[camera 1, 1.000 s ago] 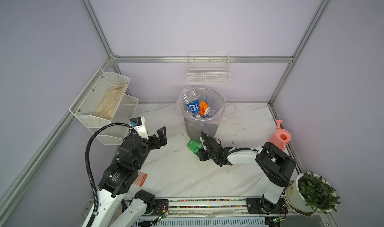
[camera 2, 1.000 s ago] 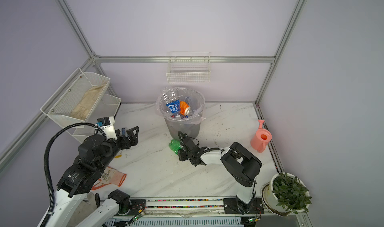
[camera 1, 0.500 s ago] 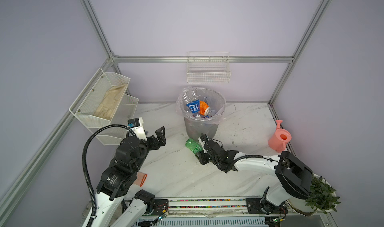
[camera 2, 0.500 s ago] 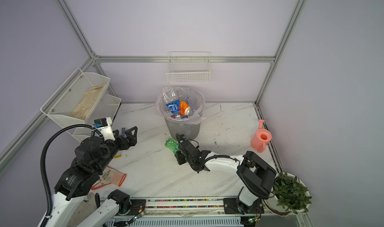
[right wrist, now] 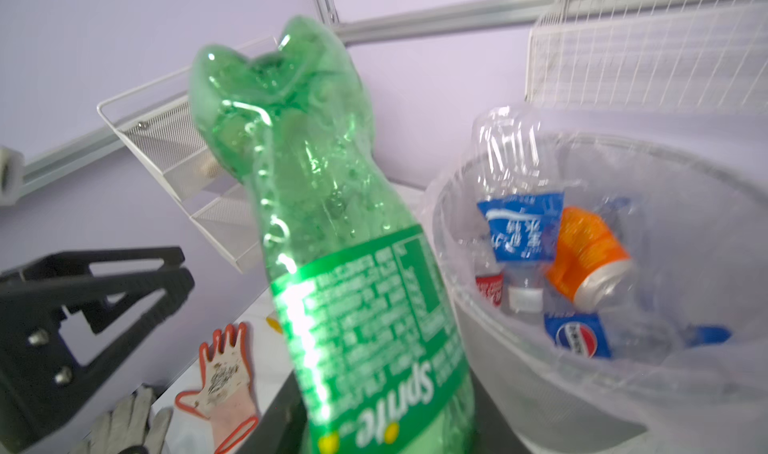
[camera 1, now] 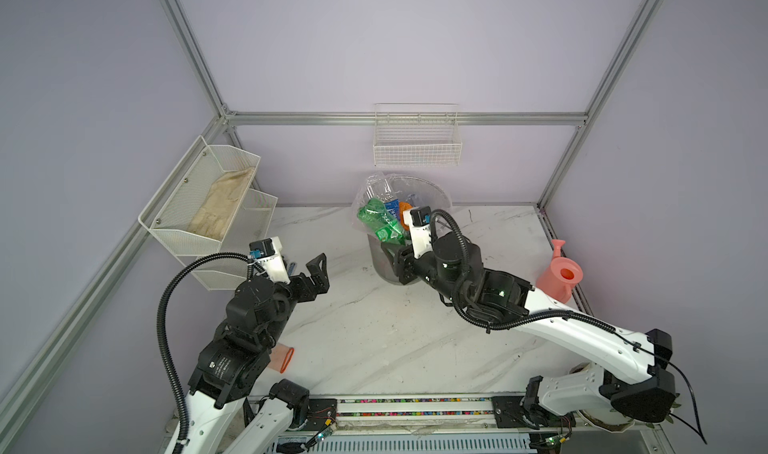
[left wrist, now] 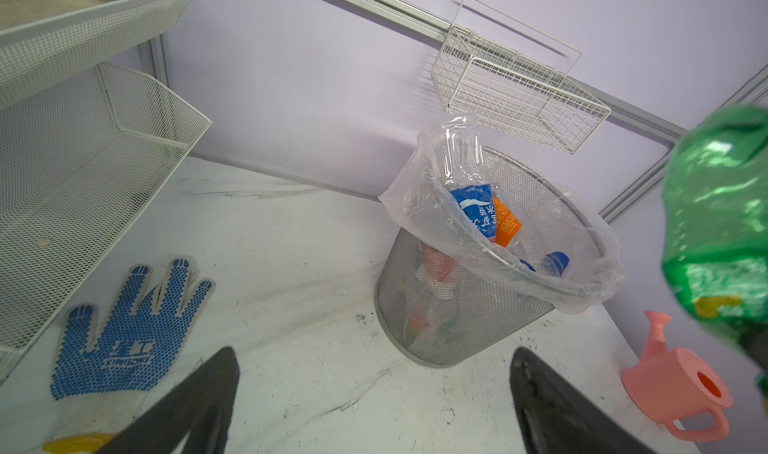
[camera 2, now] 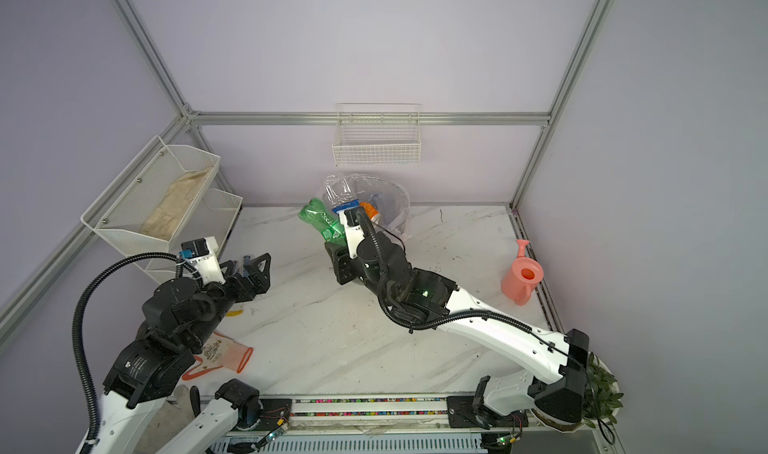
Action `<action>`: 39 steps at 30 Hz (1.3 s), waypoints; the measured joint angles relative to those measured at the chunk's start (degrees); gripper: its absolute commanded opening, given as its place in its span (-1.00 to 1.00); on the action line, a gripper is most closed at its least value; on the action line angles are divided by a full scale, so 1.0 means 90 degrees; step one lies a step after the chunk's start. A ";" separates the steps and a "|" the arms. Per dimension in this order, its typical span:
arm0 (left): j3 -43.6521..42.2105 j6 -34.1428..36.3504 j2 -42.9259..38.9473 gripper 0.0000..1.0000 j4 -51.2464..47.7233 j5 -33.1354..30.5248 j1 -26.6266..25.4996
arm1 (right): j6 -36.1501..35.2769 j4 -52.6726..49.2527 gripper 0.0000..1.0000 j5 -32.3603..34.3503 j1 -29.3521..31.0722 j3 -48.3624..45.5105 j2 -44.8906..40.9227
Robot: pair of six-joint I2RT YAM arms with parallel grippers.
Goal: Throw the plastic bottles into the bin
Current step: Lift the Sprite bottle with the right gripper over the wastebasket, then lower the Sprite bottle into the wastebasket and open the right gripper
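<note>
Low in both top views, on the white marble-veined table (camera 1: 374,339), an orange-edged knit glove (camera 2: 226,354) lies flat beside the left arm. Just above it hangs the left gripper (camera 1: 305,269), its black triangular fingers (camera 1: 318,264) spread wide with nothing between them. The left wrist view shows a blue-dotted glove (left wrist: 120,339) on the table beyond one finger.

Near the centre, the right gripper (camera 1: 395,246) is clamped on the green bottle (camera 1: 377,221), a crinkled translucent plastic one with a glossy printed label. Its long axis slants from the jaws toward the upper left of the frame, lobed base leading and the cap end hidden. It is in the air at the left edge of the bin (camera 1: 436,190), seemingly across the rim rather than inside, though the overlap makes that hard to judge.

The bin is round grey mesh lined with a crumpled clear bag, and other bottles (right wrist: 519,227) with blue and orange labels lie in it. At the right edge stands a smooth pink watering can (camera 1: 559,275). Farthest back, a white wire basket (camera 1: 417,144) hangs on the wall.
</note>
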 measured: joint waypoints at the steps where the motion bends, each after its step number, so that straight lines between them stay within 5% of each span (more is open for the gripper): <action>1: 0.0000 -0.0002 -0.0036 1.00 -0.0015 0.0000 0.0000 | -0.0160 -0.0104 -0.62 0.0131 0.0000 0.0345 0.0121; 21: 0.0000 0.0056 -0.0304 1.00 -0.0092 0.0015 0.0000 | -0.1882 -0.1353 -0.55 0.1394 -0.0063 0.4257 0.1838; 39: 0.0002 0.0168 -0.0437 1.00 -0.0100 0.0007 0.0000 | -0.1256 -0.2076 -0.56 0.0474 -0.1311 0.4782 0.2718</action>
